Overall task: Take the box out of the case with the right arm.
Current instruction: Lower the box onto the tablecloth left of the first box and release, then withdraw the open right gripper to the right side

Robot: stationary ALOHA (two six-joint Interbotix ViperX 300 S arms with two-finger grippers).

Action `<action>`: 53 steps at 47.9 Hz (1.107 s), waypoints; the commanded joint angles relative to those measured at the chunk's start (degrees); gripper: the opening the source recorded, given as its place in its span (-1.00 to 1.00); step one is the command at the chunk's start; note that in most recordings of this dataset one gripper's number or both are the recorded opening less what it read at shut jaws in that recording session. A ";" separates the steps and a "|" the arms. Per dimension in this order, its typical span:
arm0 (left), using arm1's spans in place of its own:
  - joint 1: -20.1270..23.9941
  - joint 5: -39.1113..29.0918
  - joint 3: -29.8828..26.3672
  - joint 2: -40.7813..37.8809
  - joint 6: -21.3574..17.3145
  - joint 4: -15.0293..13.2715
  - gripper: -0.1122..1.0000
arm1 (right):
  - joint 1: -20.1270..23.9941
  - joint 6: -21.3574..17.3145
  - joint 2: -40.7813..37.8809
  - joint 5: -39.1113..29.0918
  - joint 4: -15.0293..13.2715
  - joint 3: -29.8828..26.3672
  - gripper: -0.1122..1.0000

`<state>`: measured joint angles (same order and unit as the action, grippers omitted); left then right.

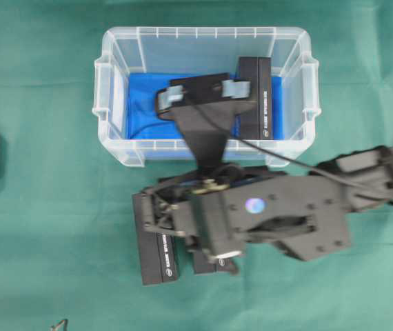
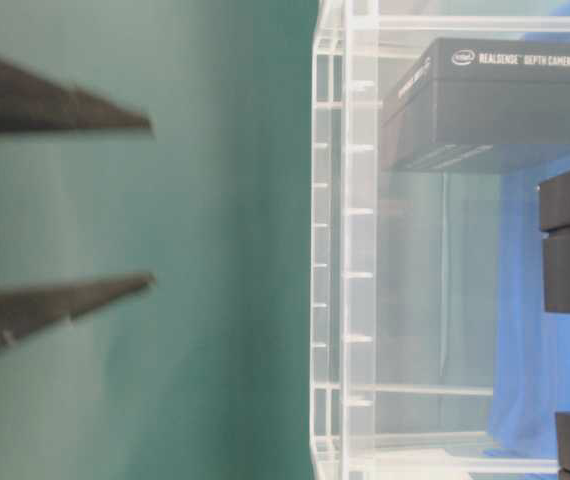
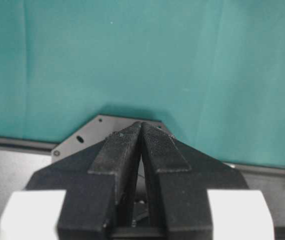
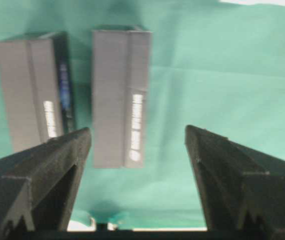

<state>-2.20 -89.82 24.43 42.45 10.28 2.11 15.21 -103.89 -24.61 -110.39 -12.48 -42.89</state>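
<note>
The clear case [image 1: 114, 83] stands at the back centre with a blue cloth [image 1: 141, 103] in its bottom. A black box [image 1: 255, 96] lies inside at its right end and shows through the wall in the table-level view [image 2: 495, 100]. The right arm [image 1: 272, 221] hangs over the table in front of the case and hides its own fingertips. A black part of it [image 1: 203, 103] overhangs the case. My right gripper [image 4: 137, 128] is open and empty above green cloth in front of the case. My left gripper [image 3: 141, 124] is shut and empty, away from the case.
Two black boxes lie side by side on the green cloth in front of the case, one [image 1: 156, 241] [image 4: 32, 90] left of the other [image 1: 207, 262] [image 4: 120, 95]. A grey base plate [image 3: 82, 135] lies under the left gripper.
</note>
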 commanded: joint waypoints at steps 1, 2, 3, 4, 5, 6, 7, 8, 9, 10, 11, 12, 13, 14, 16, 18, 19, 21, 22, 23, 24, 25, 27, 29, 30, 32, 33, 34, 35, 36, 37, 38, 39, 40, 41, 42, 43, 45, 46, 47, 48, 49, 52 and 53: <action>0.18 0.26 -1.14 -0.18 0.09 0.09 -0.80 | 0.53 -0.35 6.15 -0.26 -0.35 4.39 0.58; 0.18 0.35 -1.14 -0.18 0.09 0.00 -0.80 | 0.62 -0.44 6.94 -0.18 -0.26 5.80 0.58; 0.18 0.26 -1.05 -0.18 0.09 0.00 -0.80 | 0.70 -0.62 7.91 0.09 -0.26 7.21 0.58; 0.18 0.26 -1.05 -0.18 0.09 0.00 -0.80 | 0.79 -0.70 8.79 0.26 -0.35 8.53 0.58; 0.18 0.26 -1.14 -0.18 0.09 0.09 -0.80 | 0.79 -0.88 9.67 0.62 -0.26 9.93 0.58; 0.18 0.26 -1.05 -0.18 0.09 0.09 -0.80 | 0.88 -0.97 10.72 1.14 -0.26 11.34 0.58; 0.18 0.26 -1.14 -0.18 0.09 0.09 -0.80 | 0.88 -1.32 11.69 1.67 -0.26 12.83 0.58; 0.18 0.26 -1.14 -0.18 0.09 0.00 -0.80 | 0.97 -1.58 12.57 2.29 -0.18 14.24 0.58; 0.18 0.35 -1.05 -0.18 0.09 0.00 -0.80 | 1.14 -1.93 13.54 2.90 -0.18 15.64 0.58; 0.18 0.35 -1.05 -0.18 0.09 0.00 -0.80 | 1.14 -2.29 14.50 3.60 -0.18 17.05 0.58; 0.18 0.35 -1.05 -0.18 0.09 0.00 -0.80 | 1.32 -2.64 15.47 4.22 -0.09 18.46 0.58; 0.18 0.26 -1.05 -0.18 0.09 0.00 -0.80 | 1.41 -2.99 16.44 4.92 -0.09 19.86 0.58; 0.18 0.35 -1.14 -0.18 0.09 0.00 -0.80 | 1.58 -3.52 18.02 5.89 -0.09 22.06 0.58; 0.18 0.35 -1.05 -0.18 0.09 0.00 -0.80 | 1.76 -3.96 18.98 6.33 0.00 23.64 0.58; 0.18 0.35 -1.05 -0.18 0.09 0.09 -0.80 | 2.02 -4.75 21.01 7.38 0.18 26.63 0.58; 0.18 0.26 -1.05 -0.18 0.09 0.00 -0.80 | 2.37 -5.71 22.85 8.09 0.53 29.36 0.58; 0.18 0.26 -1.05 -0.18 0.09 0.00 -0.80 | 2.55 -6.24 23.91 8.53 0.79 30.76 0.58; 0.18 0.35 -1.05 -0.18 0.09 0.09 -0.80 | 2.90 -7.29 25.84 9.05 1.23 33.49 0.58; 0.18 0.26 -1.05 -0.18 0.09 0.09 -0.80 | 3.16 -7.91 26.81 9.32 1.49 34.89 0.58; 0.18 0.26 -1.05 -0.35 0.00 0.00 -0.80 | 3.34 -8.44 27.86 9.49 1.67 36.21 0.58; 0.18 0.26 -1.05 -0.18 0.09 0.00 -0.80 | 3.60 -8.88 28.83 9.67 1.93 37.53 0.58; 0.18 0.26 -1.05 -0.18 0.00 0.00 -0.80 | 3.96 -9.58 30.32 10.02 2.20 39.38 0.58; 0.18 0.35 -1.05 -0.18 0.00 0.09 -0.80 | 4.57 -10.37 32.17 10.37 2.64 41.92 0.58; 0.18 0.26 -0.97 -0.18 0.00 0.09 -0.80 | 5.10 -11.07 34.19 10.72 2.90 44.12 0.58; 0.18 0.26 -0.97 -0.18 -0.09 0.09 -0.80 | 5.36 -11.43 35.07 10.99 2.90 45.26 0.58; 0.18 0.26 -0.88 -0.18 -0.09 0.18 -0.80 | 5.80 -11.87 36.83 11.34 2.99 47.20 0.58; 0.18 0.26 -0.79 -0.18 -0.18 0.26 -0.80 | 6.06 -12.22 37.62 11.60 2.99 48.08 0.58; 0.18 0.26 -0.79 -0.35 -0.18 0.18 -0.80 | 6.24 -12.39 38.50 11.78 2.99 48.96 0.58; 0.18 0.26 -0.70 -0.18 -0.26 0.26 -0.80 | 6.42 -12.66 39.29 11.95 2.99 49.75 0.58; 0.18 0.26 -0.70 -0.18 -0.26 0.26 -0.80 | 6.59 -12.83 39.99 12.13 2.99 50.54 0.58; 0.18 0.35 -0.62 -0.18 -0.26 0.18 -0.80 | 6.86 -13.01 41.13 12.22 2.99 51.50 0.58; 0.18 0.35 -0.44 -0.18 -0.26 0.18 -0.80 | 6.94 -13.18 41.75 12.22 3.08 52.12 0.58; 0.18 0.26 -0.35 -0.09 -0.26 0.18 -0.80 | 7.03 -13.18 42.36 12.22 2.99 52.82 0.58; 0.18 0.26 -0.26 -0.09 -0.18 0.26 -0.80 | 7.12 -13.18 42.98 12.22 2.99 53.35 0.58; 0.18 0.26 -0.26 -0.09 -0.26 0.18 -0.80 | 7.29 -13.18 43.51 12.30 2.99 53.96 0.58; 0.18 0.35 -0.18 -0.09 -0.18 0.18 -0.80 | 7.29 -13.18 44.03 12.30 3.08 54.40 0.58; 0.18 0.26 -0.18 0.00 -0.18 0.18 -0.80 | 7.29 -13.18 44.56 12.30 2.99 54.84 0.58; 0.18 0.26 -0.09 0.09 -0.18 0.18 -0.80 | 7.29 -13.18 45.35 12.39 2.99 55.63 0.58; 0.18 0.26 0.00 0.09 -0.18 0.26 -0.80 | 7.38 -13.10 45.70 12.39 2.99 55.99 0.58; 0.18 0.26 0.00 0.09 -0.18 0.18 -0.80 | 7.38 -13.01 45.97 12.48 2.99 56.25 0.58; 0.18 0.26 0.09 0.18 -0.18 0.18 -0.80 | 7.38 -12.92 46.23 12.66 2.99 56.43 0.58; 0.18 0.26 0.09 0.26 -0.26 0.18 -0.80 | 7.29 -12.83 46.41 12.74 2.90 56.69 0.58; 0.18 0.26 0.26 0.53 -0.26 0.18 -0.80 | 7.38 -12.74 46.58 12.92 2.64 57.22 0.58; 0.18 0.26 0.26 0.53 -0.26 0.18 -0.80 | 7.38 -12.66 46.67 12.92 2.55 57.39 0.58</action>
<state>-2.20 -89.74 25.22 42.89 9.93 2.11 22.24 -116.63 21.01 -97.82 -9.58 14.59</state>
